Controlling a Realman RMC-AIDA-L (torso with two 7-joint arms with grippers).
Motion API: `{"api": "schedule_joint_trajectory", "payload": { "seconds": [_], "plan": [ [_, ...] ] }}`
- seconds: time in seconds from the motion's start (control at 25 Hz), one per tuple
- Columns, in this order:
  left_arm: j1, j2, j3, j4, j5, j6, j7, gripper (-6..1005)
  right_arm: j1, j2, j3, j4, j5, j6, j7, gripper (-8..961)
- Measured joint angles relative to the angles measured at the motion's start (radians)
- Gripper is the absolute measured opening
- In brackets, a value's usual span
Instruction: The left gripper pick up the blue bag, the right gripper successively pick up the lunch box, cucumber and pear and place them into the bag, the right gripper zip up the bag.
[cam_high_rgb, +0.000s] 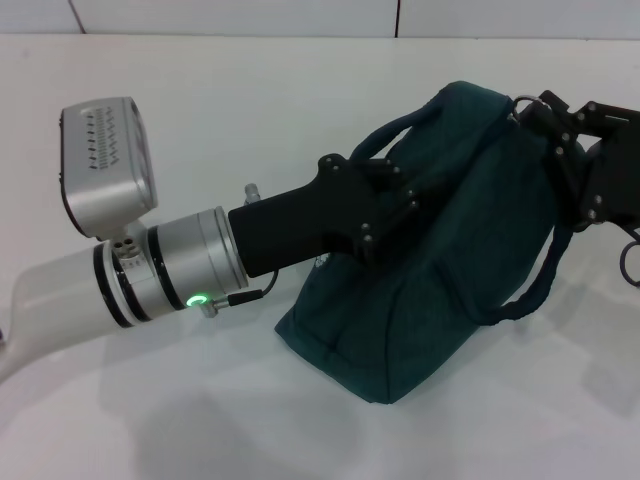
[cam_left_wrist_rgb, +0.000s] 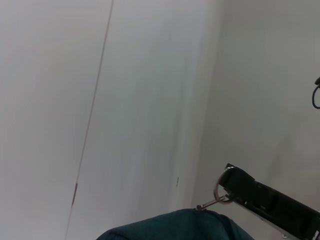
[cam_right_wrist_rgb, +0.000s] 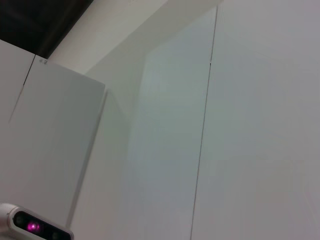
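The dark blue-green bag (cam_high_rgb: 450, 260) lies tilted on the white table, its top toward the far right. My left gripper (cam_high_rgb: 390, 200) is closing on the bag's carry handle (cam_high_rgb: 400, 125) at the bag's upper side. My right gripper (cam_high_rgb: 535, 112) is at the bag's top right corner, shut on the metal zipper pull ring (cam_high_rgb: 524, 100). The left wrist view shows the bag's top (cam_left_wrist_rgb: 175, 225), the ring (cam_left_wrist_rgb: 221, 193) and the right gripper's fingers (cam_left_wrist_rgb: 260, 195). The lunch box, cucumber and pear are out of view.
The bag's shoulder strap (cam_high_rgb: 540, 280) hangs in a loop down its right side. The white table (cam_high_rgb: 250, 90) runs to a wall at the back. The right wrist view shows only white wall panels and a camera housing (cam_right_wrist_rgb: 30, 227).
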Motion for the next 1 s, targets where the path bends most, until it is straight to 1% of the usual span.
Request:
{"api": "schedule_joint_trajectory", "payload": {
  "seconds": [0.08, 0.28, 0.52, 0.64, 0.8, 1.0],
  "plan": [
    [0.0, 0.0, 0.0, 0.001, 0.002, 0.0, 0.009, 208, 0.0, 0.0, 0.0, 0.0, 0.0, 0.0, 0.0, 15],
    [0.014, -0.002, -0.002, 0.002, 0.0, 0.002, 0.047, 46, -0.001, 0.0, 0.002, 0.007, 0.0, -0.005, 0.007, 15],
    [0.053, -0.002, 0.004, 0.0, 0.007, 0.006, 0.156, 39, -0.014, 0.0, 0.006, 0.018, 0.038, 0.002, 0.077, 15],
    [0.06, -0.001, 0.001, -0.004, 0.031, 0.007, 0.17, 39, -0.024, 0.0, 0.006, 0.026, 0.054, 0.003, 0.091, 15],
    [0.086, 0.001, -0.003, -0.001, 0.043, 0.008, 0.21, 39, -0.041, 0.0, 0.007, 0.028, 0.074, 0.004, 0.092, 15],
    [0.098, 0.013, -0.003, 0.001, 0.046, 0.022, 0.218, 39, -0.058, 0.0, 0.007, 0.045, 0.099, 0.005, 0.092, 15]
  ]
}}
